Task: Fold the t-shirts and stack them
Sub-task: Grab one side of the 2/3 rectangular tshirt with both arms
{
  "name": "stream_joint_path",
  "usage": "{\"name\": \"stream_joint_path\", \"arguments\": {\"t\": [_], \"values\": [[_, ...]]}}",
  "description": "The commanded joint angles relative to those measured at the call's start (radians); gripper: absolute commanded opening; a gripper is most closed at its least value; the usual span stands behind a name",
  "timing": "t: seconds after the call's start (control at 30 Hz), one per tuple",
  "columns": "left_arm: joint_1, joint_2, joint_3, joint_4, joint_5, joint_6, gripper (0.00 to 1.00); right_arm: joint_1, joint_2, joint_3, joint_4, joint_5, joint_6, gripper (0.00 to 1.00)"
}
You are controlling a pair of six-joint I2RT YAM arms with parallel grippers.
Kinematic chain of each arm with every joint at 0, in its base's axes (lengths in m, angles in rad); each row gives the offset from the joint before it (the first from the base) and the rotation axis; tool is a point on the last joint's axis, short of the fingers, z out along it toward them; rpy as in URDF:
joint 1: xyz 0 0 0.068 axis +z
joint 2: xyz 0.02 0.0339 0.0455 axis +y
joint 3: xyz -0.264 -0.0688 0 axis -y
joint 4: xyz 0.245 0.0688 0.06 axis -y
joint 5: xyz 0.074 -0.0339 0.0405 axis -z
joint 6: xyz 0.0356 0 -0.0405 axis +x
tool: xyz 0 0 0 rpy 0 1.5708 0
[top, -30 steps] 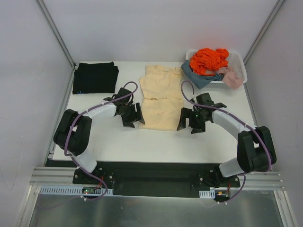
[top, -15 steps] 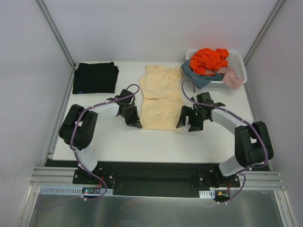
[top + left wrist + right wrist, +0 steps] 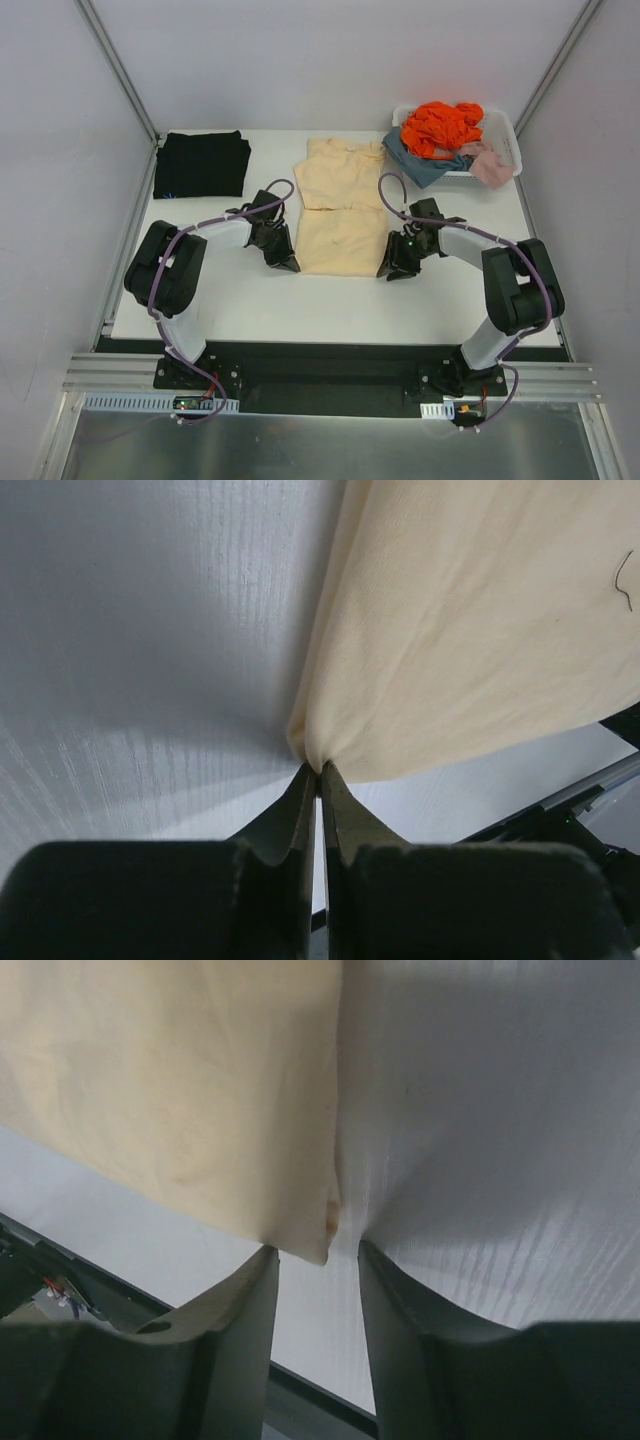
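Note:
A pale cream-yellow t-shirt [image 3: 340, 205] lies folded lengthwise in the middle of the white table. My left gripper [image 3: 292, 266] is shut on its near-left corner; the left wrist view shows the cloth [image 3: 470, 630] pinched between the closed tips [image 3: 320, 770]. My right gripper [image 3: 386, 270] sits at the near-right corner. In the right wrist view its jaws [image 3: 318, 1252] stand apart around the corner of the cloth [image 3: 170, 1090], with table showing between them. A black t-shirt [image 3: 201, 164] lies folded at the far left corner.
A white slotted basket [image 3: 508, 128] at the far right holds orange cloth [image 3: 440, 125] and blue-grey and pink clothes, some hanging over its rim. The table's near edge [image 3: 330, 338] runs well in front of both grippers.
The left gripper closed on the shirt's near-left corner. The right gripper slid in to the near-right corner and its jaws have narrowed from wide open.

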Motion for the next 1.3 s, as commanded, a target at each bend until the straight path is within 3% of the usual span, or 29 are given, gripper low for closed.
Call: {"name": "stream_joint_path", "arguments": {"t": [0.0,0.27,0.33,0.57,0.97,1.27], "values": [[0.007,-0.042,-0.005,-0.001,-0.012,-0.023,0.0,-0.001,0.008,-0.009,0.027,-0.038,-0.002,0.37],[0.007,-0.027,-0.008,0.01,-0.01,-0.033,0.0,-0.001,0.069,0.012,0.094,-0.08,0.014,0.18],[0.007,-0.028,-0.008,0.01,-0.008,-0.033,0.0,-0.001,0.077,0.012,0.099,-0.085,0.014,0.02],[0.004,-0.094,-0.082,0.01,0.01,-0.043,0.0,0.008,-0.01,-0.046,0.044,-0.111,-0.012,0.01],[-0.058,-0.401,-0.441,0.001,0.103,-0.147,0.0,0.166,-0.315,-0.256,-0.159,-0.094,0.068,0.01],[-0.17,-0.637,-0.496,-0.254,0.119,-0.241,0.0,0.27,-0.527,-0.267,-0.399,-0.107,0.145,0.01]]}}
